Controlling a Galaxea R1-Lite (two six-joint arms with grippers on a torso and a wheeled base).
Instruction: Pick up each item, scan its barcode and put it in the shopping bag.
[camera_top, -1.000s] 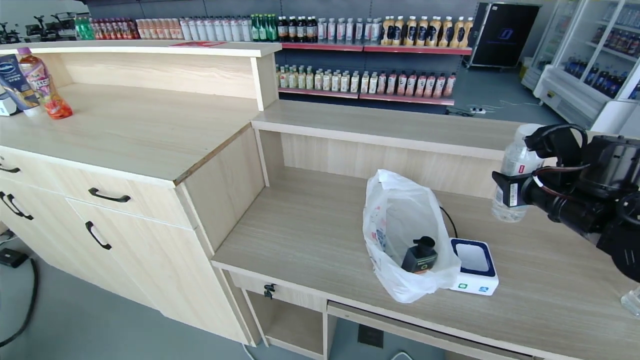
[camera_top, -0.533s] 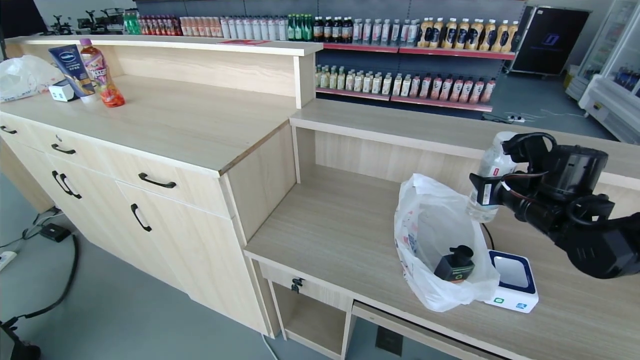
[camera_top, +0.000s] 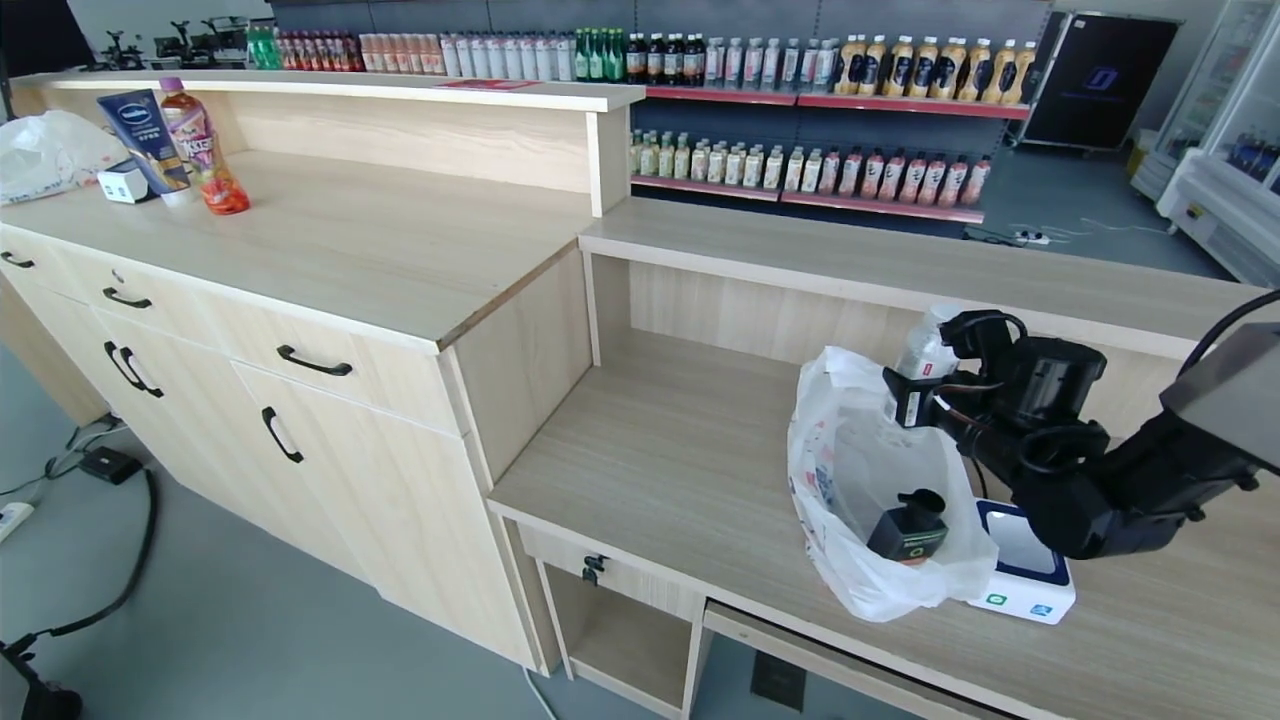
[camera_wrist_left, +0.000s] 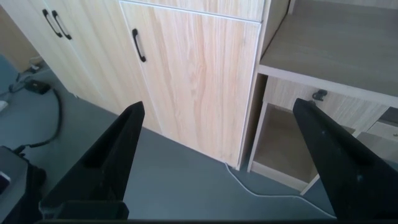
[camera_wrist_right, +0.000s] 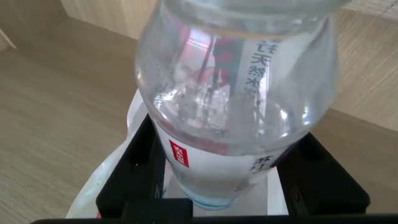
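Head view: right gripper (camera_top: 915, 388) pinches the water bottle (camera_top: 926, 350) over the open shopping bag (camera_top: 830, 450), which contains one dark pump bottle (camera_top: 908, 528). Left gripper (camera_wrist_left: 214, 162) is spread and empty.

One water bottle (camera_top: 922, 352), one black bottle (camera_top: 908, 530), one shopping bag (camera_top: 848, 440), one scanner (camera_top: 1025, 588).

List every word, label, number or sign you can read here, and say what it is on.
Label on the water bottle: characters warped by the curved plastic, not readable with certainty.
Print on the blue tube and the orange drink bottle: too small.
Print on the shopping bag: blurred.
Icons on the scanner: too small.
Labels on the shelf bottles: too small.
Nothing reads clearly.
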